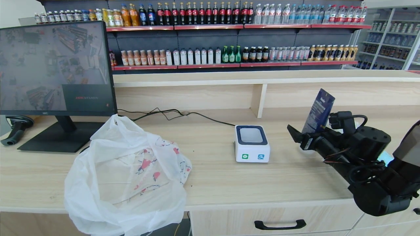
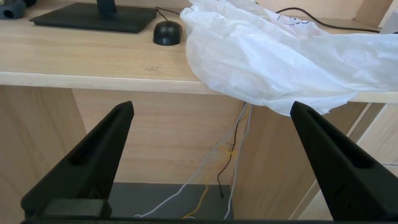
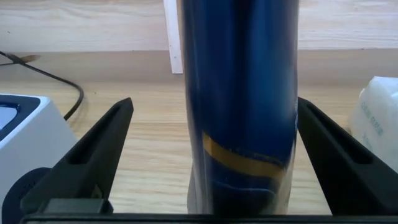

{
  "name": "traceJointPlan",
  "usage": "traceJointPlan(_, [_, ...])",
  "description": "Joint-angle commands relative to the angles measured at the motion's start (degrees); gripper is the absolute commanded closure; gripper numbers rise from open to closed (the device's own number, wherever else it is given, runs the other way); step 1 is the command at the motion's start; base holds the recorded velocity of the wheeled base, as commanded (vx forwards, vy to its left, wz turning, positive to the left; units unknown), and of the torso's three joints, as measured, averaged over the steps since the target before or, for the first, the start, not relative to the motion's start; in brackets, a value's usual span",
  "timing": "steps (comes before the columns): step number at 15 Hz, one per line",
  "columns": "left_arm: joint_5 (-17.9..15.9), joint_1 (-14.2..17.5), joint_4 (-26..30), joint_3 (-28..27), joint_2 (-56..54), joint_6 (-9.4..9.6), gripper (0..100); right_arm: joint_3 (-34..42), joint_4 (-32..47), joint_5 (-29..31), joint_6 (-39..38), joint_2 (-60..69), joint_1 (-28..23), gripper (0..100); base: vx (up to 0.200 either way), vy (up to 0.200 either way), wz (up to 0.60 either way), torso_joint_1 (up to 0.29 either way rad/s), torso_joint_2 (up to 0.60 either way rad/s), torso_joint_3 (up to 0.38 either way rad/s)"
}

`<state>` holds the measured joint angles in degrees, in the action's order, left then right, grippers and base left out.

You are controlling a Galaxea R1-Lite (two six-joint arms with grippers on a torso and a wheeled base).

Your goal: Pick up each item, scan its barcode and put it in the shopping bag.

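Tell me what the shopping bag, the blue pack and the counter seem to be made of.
Shopping bag: thin plastic film, white and half see-through, crumpled into soft folds.
Blue pack: probably glossy plastic or foil laminate; light streaks run down it.
Counter: pale matt wood grain, likely laminate board; solid wood cannot be ruled out.

A monitor (image 1: pixel 55 68) stands at the left rear of the tabletop (image 1: pixel 229 177), with a black mouse (image 2: pixel 166 32) just beside its flat base. A black cable (image 1: pixel 197 115) trails along the back. Behind, red-edged shelves (image 1: pixel 210 65) carry rows of bottles (image 1: pixel 203 13) (dark, clear, orange). A black drawer handle (image 1: pixel 280 225) sits below the front edge.
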<state>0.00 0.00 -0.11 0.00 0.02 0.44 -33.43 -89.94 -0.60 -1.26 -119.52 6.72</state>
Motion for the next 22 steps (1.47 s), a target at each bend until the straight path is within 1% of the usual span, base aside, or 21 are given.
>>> traceJointPlan(1, [0.0,0.0,0.02,0.0,-0.02,0.0,0,-0.5,-0.06,0.25,-0.33,-0.28,-0.13,0,0.0,0.0,0.0,0.0,0.0,0.0])
traceJointPlan(4, [0.0,0.0,0.02,0.0,-0.02,0.0,0,0.29,-0.06,2.27,-1.73,-0.1,-0.21,0,0.0,0.0,0.0,0.0,0.0,0.0])
traceJointPlan(5, [0.0,0.0,0.02,0.0,-0.02,0.0,0,0.29,-0.06,2.27,-1.82,0.07,-1.0,100,0.0,0.0,0.0,0.0,0.0,0.0])
traceJointPlan(9, [0.0,0.0,-0.07,0.0,-0.02,0.0,0,0.99,-0.06,2.27,-1.73,0.78,-1.53,100,0.0,0.0,0.0,0.0,0.0,0.0])
traceJointPlan(16, [0.0,0.0,0.02,0.0,-0.02,0.0,0,0.91,-0.06,2.27,-1.73,4.29,-0.65,100,0.0,0.0,0.0,0.0,0.0,0.0])
traceJointPlan(22, [0.0,0.0,0.02,0.0,-0.02,0.0,0,4.42,-0.06,2.27,-1.38,10.8,1.37,100,0.0,0.0,0.0,0.0,0.0,0.0])
